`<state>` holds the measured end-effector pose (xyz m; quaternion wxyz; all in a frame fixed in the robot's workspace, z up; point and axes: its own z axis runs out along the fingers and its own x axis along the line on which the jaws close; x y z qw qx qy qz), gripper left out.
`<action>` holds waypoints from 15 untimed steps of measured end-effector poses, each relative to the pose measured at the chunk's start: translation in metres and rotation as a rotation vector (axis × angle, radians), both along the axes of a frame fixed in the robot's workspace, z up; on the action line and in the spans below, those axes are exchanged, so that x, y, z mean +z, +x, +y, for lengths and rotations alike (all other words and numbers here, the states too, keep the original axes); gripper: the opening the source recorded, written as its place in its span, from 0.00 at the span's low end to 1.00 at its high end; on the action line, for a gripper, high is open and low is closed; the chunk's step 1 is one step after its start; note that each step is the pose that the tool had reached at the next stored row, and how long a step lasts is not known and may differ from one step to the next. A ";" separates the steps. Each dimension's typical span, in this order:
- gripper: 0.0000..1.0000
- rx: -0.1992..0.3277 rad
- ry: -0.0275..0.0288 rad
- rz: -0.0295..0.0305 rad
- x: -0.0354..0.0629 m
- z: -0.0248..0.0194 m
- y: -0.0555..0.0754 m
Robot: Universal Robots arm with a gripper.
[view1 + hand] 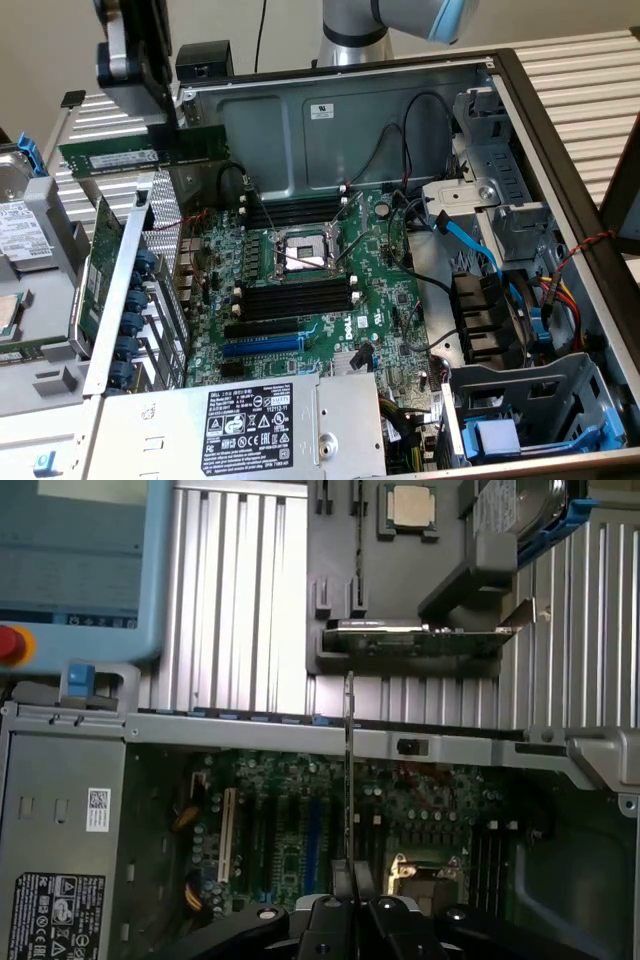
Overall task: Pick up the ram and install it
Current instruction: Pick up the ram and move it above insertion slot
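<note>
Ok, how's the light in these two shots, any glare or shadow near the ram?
Exterior view: even light, the ram clearly lit, no glare, the motherboard slightly shaded by the case. Wrist view: bright sheen on the ribbed table, darker inside the case.

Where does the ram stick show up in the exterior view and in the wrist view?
Exterior view: the ram is held lengthwise in the gripper, at the exterior view's upper left, above the open case's rim.
Wrist view: the ram is seen edge-on, a thin line running out from the gripper across the motherboard.
Shared landmark: the power supply's black label.
</note>
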<state>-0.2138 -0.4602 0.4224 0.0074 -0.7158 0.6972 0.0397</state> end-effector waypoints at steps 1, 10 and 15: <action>0.12 0.000 -0.0001 0.0002 -0.0001 0.0005 0.004; 0.12 0.000 -0.0001 0.0005 -0.0030 0.0064 0.041; 0.12 0.000 0.0000 0.0013 -0.0085 0.0167 0.060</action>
